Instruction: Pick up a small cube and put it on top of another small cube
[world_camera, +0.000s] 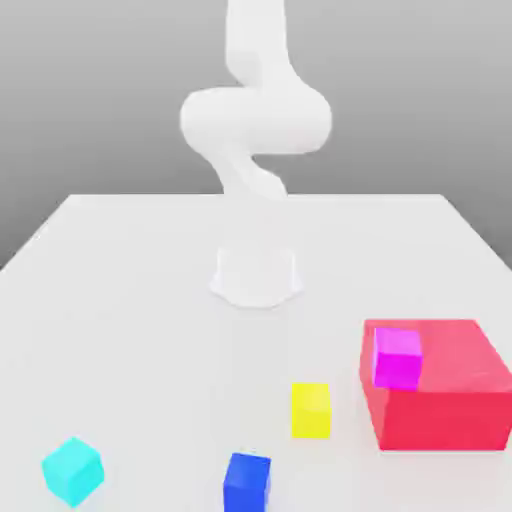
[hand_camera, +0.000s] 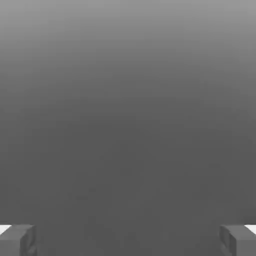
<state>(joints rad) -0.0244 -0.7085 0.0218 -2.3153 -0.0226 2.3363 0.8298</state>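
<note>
The blue cube (world_camera: 247, 484) sits on the surface (world_camera: 150, 330) at the near edge of the exterior view, around its middle. Just beyond it, to the exterior view's right, stands the yellow cube (world_camera: 311, 411). Well apart on the exterior view's left lies the cyan cube (world_camera: 73, 472), turned cornerwise. Near the right side is the red block (world_camera: 445, 390), with the magenta cube (world_camera: 397, 358) overlapping its left part. The arm (world_camera: 256, 120) rises at the far middle. The gripper (hand_camera: 128, 241) has its fingers wide apart, nothing between them.
</note>
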